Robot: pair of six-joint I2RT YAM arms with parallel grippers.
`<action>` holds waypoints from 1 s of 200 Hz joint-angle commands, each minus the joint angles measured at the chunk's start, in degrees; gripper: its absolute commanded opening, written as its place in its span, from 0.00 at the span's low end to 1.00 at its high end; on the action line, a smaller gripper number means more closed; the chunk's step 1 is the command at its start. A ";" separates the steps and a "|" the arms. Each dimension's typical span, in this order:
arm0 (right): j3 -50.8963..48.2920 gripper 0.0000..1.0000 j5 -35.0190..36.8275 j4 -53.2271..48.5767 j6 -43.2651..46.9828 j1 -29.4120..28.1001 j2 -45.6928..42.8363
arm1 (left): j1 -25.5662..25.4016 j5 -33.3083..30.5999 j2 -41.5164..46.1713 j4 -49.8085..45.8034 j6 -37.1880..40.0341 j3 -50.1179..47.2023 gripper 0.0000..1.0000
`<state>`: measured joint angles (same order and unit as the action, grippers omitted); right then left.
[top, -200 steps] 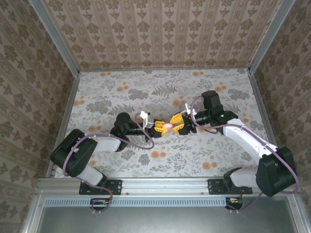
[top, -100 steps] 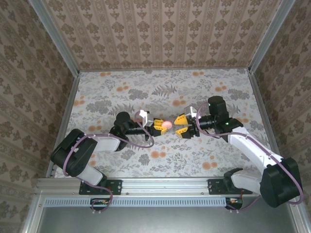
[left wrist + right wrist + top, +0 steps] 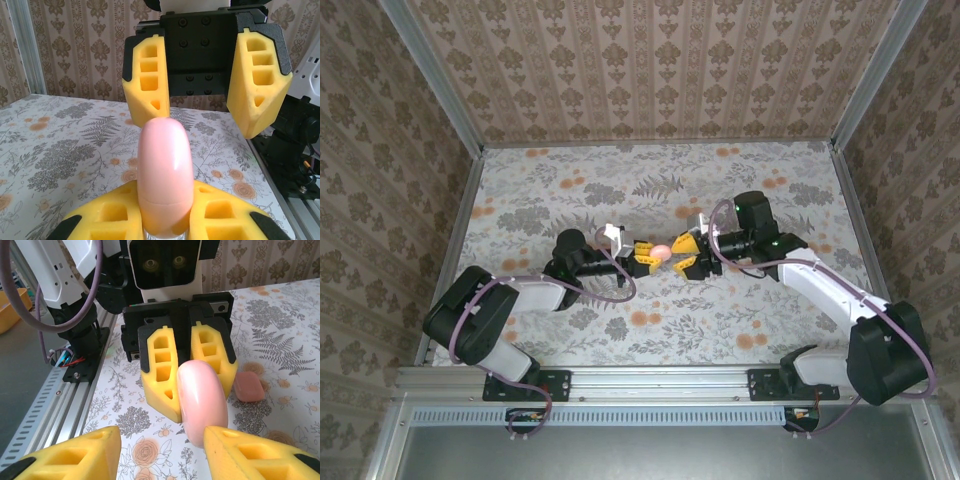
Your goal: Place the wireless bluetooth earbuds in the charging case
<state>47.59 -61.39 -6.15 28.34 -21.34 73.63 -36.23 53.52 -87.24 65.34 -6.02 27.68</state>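
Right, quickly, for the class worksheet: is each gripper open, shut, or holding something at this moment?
Left gripper: shut on the case.
Right gripper: open, holding nothing.

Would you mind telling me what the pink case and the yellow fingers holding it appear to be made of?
The pink case looks like smooth, glossy hard plastic: highlights run along it and a thin seam crosses it. The left end effector has matte yellow fingers with hollow pockets, perhaps printed plastic or firm foam.
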 commanded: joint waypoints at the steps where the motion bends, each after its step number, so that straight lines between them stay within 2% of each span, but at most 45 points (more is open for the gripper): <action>1: 2.16 0.49 0.30 0.61 1.18 -1.71 1.33 | -1.06 1.86 1.94 0.76 0.68 1.15 0.10; 44: 1.60 0.48 0.97 -0.19 1.18 -0.48 -0.63 | -1.03 1.01 2.57 -1.26 2.14 0.97 0.10; 109: -3.64 0.49 5.50 0.64 0.54 1.90 -8.58 | -1.09 1.47 2.82 -1.36 2.15 1.06 0.10; 200: 0.61 0.50 1.65 2.02 1.04 -1.11 -0.60 | -1.63 1.90 3.35 -1.08 1.54 1.15 0.10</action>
<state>45.36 -57.41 -5.82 28.49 -21.43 71.11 -37.54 53.82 -85.60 63.18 -5.10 27.68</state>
